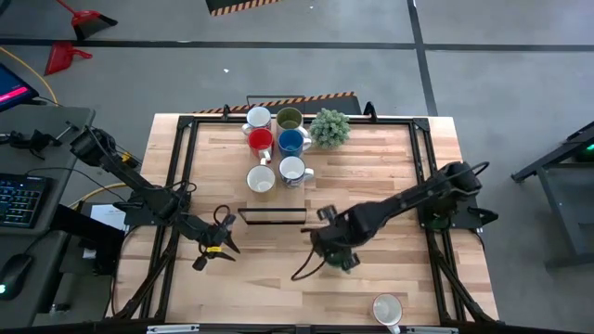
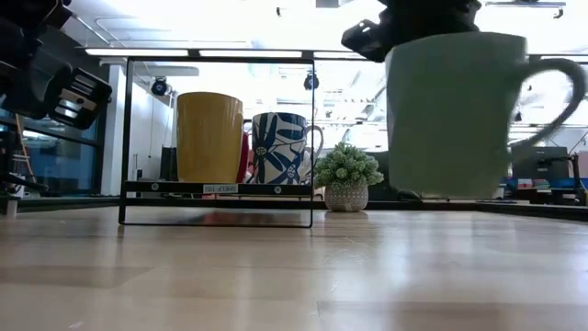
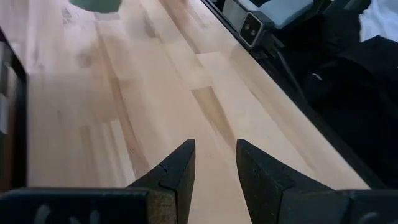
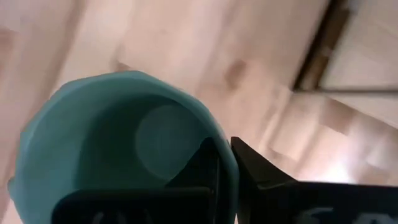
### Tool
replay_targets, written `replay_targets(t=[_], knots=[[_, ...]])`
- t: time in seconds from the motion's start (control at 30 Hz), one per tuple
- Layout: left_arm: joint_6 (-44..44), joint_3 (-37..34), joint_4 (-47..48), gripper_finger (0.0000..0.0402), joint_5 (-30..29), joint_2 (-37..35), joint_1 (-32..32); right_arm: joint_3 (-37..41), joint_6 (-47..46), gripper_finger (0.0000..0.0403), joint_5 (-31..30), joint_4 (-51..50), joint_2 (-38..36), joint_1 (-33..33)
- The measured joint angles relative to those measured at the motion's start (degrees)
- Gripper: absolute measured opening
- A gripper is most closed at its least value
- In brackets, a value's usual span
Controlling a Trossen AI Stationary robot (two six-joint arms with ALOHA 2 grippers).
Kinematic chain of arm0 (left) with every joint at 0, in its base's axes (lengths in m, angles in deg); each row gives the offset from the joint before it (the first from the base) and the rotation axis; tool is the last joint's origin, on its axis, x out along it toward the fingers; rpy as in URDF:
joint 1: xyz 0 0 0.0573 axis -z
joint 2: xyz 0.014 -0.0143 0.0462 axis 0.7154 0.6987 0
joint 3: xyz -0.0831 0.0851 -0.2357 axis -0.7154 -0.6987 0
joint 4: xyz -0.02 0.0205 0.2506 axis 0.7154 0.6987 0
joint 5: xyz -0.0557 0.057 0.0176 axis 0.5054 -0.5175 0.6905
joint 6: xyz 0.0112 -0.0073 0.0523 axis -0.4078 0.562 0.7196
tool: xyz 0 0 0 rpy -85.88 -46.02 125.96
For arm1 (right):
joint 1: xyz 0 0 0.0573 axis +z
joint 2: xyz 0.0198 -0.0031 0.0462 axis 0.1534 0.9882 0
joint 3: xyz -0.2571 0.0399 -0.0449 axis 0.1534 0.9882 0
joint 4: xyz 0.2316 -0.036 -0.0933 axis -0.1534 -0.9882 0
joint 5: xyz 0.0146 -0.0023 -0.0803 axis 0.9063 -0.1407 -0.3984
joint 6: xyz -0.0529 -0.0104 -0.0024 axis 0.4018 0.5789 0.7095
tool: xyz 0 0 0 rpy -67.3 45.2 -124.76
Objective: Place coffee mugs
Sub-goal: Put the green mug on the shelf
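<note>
Right gripper [image 4: 225,163] pinches the teal mug's [image 4: 124,143] rim mid-table (bare wood around); left gripper [image 3: 214,168], part-open, holds nothing.

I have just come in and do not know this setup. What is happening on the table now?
The right tool is shut on the rim of a teal mug, one finger inside and one outside, near the table's front middle. The left tool hangs empty, fingers apart, over the table's left front. Six mugs, among them the red mug and blue mug, stand grouped at the back by a rack and a plant. One white mug stands at the front edge.
</note>
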Motion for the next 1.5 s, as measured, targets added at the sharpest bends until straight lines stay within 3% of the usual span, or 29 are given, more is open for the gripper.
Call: replay_targets(t=[0.17,0.43,0.6,0.8,1.07,1.5], knots=[[1.1,0.0,0.0,0.0106,-1.2,0.0,0.0,0.0,3.7,0.0001,-0.3,-2.5,-4.2,-7.1],[-3.2,0.0,2.0,0.0106,-0.6,0.0,0.0,0.1,12.9,0.0,6.2,-4.4,-5.6,-20.9],[-3.3,0.0,3.7,0.0106,-0.5,0.0,0.0,0.1,19.5,0.0,8.1,-3.9,-6.2,-25.9],[-3.3,0.0,3.7,0.0106,-0.8,0.0,0.0,0.1,26.3,0.0,14.9,-1.5,-6.1,-31.0],[-3.4,0.0,3.7,0.0106,-3.1,0.0,0.0,0.1,32.5,0.0,18.3,2.3,-5.7,-31.7],[-3.4,0.0,3.6,0.0106,-4.2,0.0,0.0,0.1,40.7,0.0,18.2,6.5,-3.4,-29.4]])
